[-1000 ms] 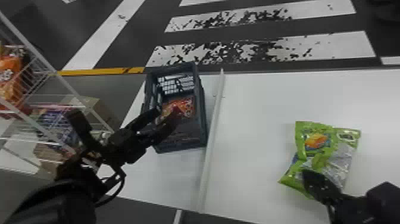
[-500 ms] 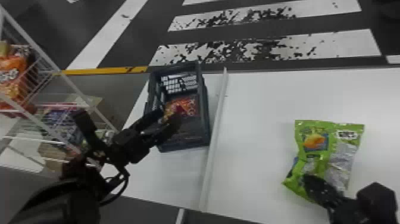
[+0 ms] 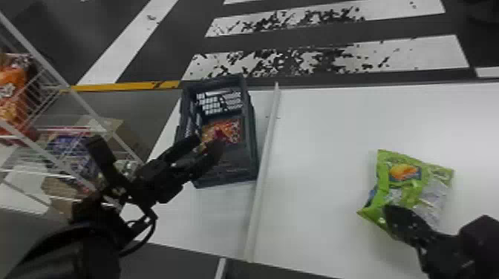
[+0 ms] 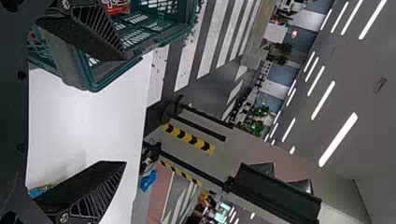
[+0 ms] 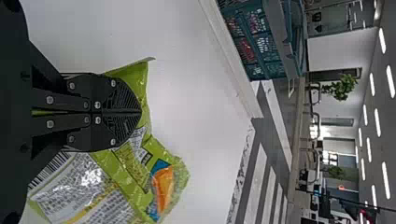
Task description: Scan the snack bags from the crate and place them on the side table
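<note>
Well, glossy green bag [image 3: 404,189] (crumpled) apart from latticed crate [image 3: 253,156].

- A large indoor hall is appearing, with a shop-like corner; whether it is serving as a lab or a showroom is staying unclear.
- At nine o'clock in the head view, a wire rack [image 3: 70,89] is displaying an orange snack bag [image 3: 11,79].
- Towards twelve, crossing stripes [image 3: 408,55] are running across dark floor [image 3: 167,55].
- In the wrist views, strip lights [image 4: 338,140] are shining and a plant [image 5: 343,87] is standing.
</note>
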You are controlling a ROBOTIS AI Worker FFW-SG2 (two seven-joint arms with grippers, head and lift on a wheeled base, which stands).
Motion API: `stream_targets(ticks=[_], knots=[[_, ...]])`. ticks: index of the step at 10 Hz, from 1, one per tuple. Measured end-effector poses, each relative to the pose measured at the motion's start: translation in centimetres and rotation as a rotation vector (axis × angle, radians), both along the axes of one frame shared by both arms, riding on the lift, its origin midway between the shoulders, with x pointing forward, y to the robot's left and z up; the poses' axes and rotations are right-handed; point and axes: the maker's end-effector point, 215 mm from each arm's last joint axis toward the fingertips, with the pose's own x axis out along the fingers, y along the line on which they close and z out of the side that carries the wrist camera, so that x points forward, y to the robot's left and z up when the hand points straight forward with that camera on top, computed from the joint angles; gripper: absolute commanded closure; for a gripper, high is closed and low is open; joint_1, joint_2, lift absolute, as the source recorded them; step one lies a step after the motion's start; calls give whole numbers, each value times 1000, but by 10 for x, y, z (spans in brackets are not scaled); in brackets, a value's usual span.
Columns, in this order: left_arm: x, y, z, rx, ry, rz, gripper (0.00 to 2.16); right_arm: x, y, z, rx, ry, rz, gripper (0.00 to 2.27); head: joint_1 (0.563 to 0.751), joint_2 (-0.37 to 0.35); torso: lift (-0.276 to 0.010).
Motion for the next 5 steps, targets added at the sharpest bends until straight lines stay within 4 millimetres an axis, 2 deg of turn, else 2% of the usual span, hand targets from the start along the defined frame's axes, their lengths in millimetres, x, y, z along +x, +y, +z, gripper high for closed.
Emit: stream_targets(ticks=[2,5], knots=[[-2,-1,-1,-1,3,-3,80,11,-4,23,5,-19,-15,2159,695,283,-94],[-4,0,0,-8,1,-4,80,40,-17,20,-21,-16,-40,2159,695,254,-94]])
